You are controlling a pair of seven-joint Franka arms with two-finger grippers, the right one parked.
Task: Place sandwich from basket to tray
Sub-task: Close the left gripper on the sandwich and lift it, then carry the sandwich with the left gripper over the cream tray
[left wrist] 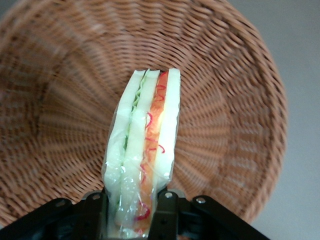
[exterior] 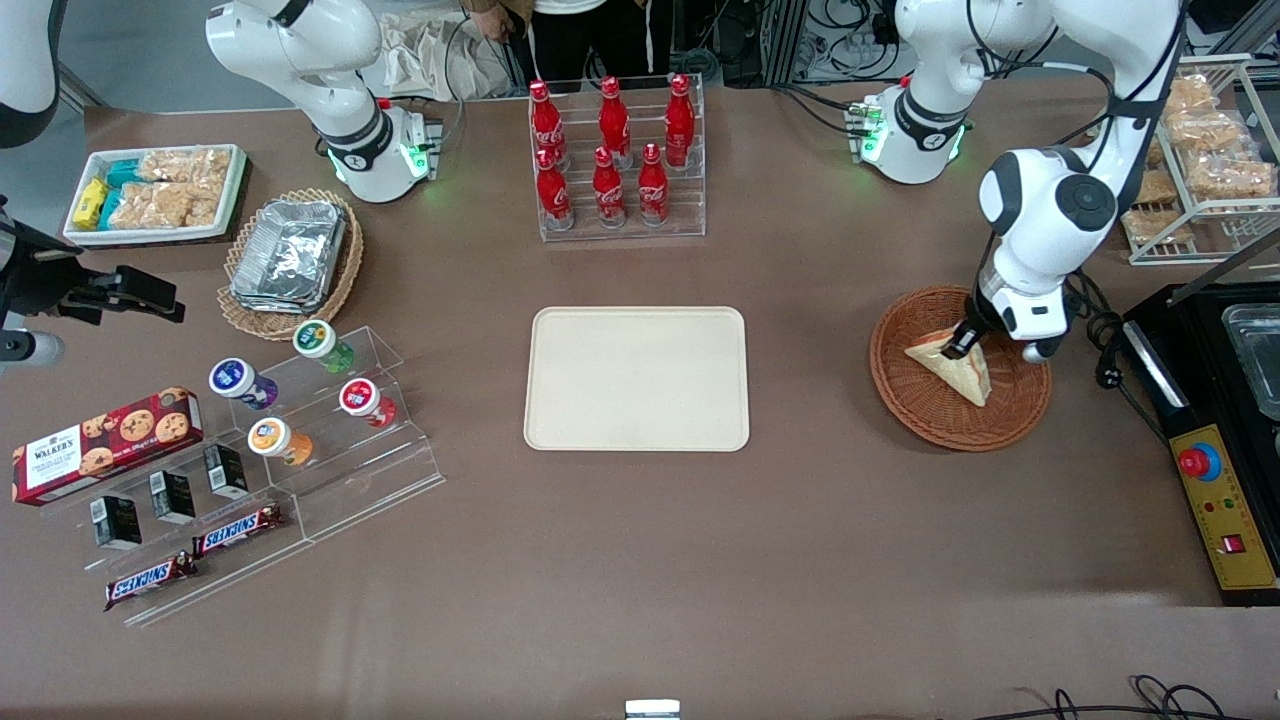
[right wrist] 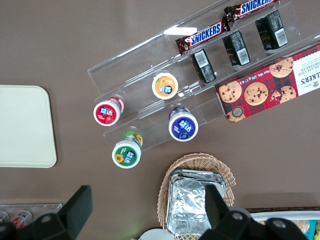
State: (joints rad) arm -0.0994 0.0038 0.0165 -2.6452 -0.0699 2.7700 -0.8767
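Note:
The sandwich (exterior: 955,368) is a plastic-wrapped wedge of white bread lying in the reddish-brown wicker basket (exterior: 930,420) toward the working arm's end of the table. My left gripper (exterior: 965,345) is down in the basket, shut on the sandwich's edge. In the left wrist view the sandwich (left wrist: 147,135) stands on edge between my black fingers (left wrist: 167,212), its red, orange and green layers showing, with the basket's weave (left wrist: 235,115) around it. The beige tray (exterior: 637,378) lies flat at the table's middle, with nothing on it.
A clear rack of red cola bottles (exterior: 612,150) stands farther from the front camera than the tray. A black appliance with a yellow control box (exterior: 1220,505) sits beside the basket. A wire shelf of snack packets (exterior: 1205,160) stands near the working arm's base.

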